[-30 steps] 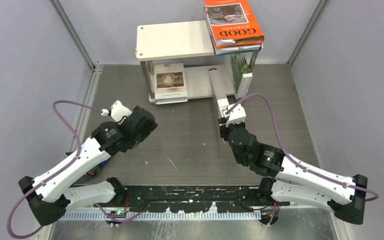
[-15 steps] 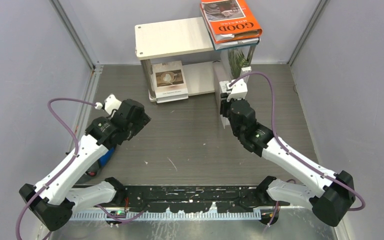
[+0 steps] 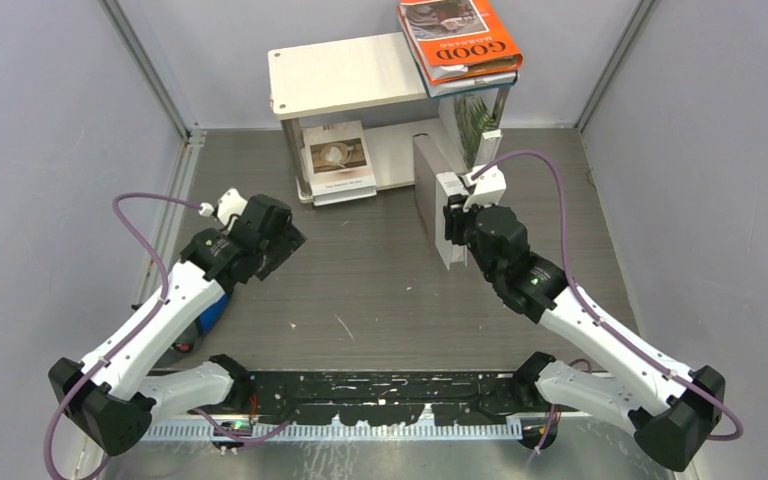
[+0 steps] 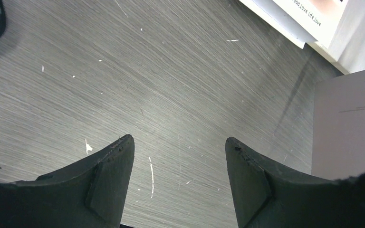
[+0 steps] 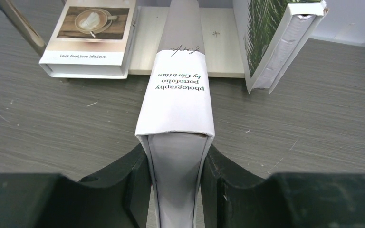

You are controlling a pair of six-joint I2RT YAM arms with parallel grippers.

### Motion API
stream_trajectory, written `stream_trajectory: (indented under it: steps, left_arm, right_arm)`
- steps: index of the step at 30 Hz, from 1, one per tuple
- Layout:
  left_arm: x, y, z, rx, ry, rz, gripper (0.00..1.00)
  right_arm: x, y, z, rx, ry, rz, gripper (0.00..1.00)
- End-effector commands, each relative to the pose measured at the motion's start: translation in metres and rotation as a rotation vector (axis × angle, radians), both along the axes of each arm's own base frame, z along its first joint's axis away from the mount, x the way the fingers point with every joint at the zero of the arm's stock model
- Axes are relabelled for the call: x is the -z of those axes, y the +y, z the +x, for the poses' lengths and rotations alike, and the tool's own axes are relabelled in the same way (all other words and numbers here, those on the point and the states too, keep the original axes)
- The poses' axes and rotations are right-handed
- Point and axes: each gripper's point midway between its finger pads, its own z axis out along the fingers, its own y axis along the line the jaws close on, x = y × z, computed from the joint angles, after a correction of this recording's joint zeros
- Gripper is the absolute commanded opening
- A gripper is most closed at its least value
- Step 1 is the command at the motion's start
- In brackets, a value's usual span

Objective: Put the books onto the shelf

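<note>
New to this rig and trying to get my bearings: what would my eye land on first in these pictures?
The right claw clamps a grey-white book on edge, just in front of the lower board of the shelf. An orange book overhangs the right end of the top board, while the left claw hangs open over the table.

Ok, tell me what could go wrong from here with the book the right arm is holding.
The right gripper pinches the grey book at one end only; it could twist or slip.
Pushed forward, it may knock the standing palm-leaf book close by.
A bump to the shelf could tip the orange book overhanging its top corner.
</note>
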Motion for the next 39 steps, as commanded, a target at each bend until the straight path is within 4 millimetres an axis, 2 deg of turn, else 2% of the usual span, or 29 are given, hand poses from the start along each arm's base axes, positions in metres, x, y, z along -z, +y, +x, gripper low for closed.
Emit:
stream_trajectory:
  steps: [1,6,15,24,31,39]
  left_arm:
    - [-0.005,-0.007,0.009,0.012,-0.029,-0.028,0.70]
    - [-0.009,-0.005,0.008,0.004,-0.040,-0.029,0.70]
    - [-0.011,0.003,0.004,-0.009,-0.037,-0.005,0.70]
    - [-0.011,0.005,0.004,-0.010,-0.033,0.018,0.71]
    - [-0.016,0.009,0.007,-0.010,-0.043,0.045,0.71]
    - [-0.014,0.013,0.015,-0.013,-0.069,0.059,0.71]
  right_arm:
    - [-0.037,-0.001,-0.007,-0.020,-0.079,0.080,0.20]
    - [-0.050,-0.002,-0.005,-0.016,-0.128,0.082,0.19]
    - [-0.081,0.008,0.013,-0.014,-0.232,0.078,0.17]
    - [-0.094,0.005,0.028,0.003,-0.295,0.053,0.16]
    - [-0.088,0.002,0.052,0.015,-0.303,0.081,0.16]
    - [-0.061,-0.006,0.089,0.045,-0.284,0.098,0.16]
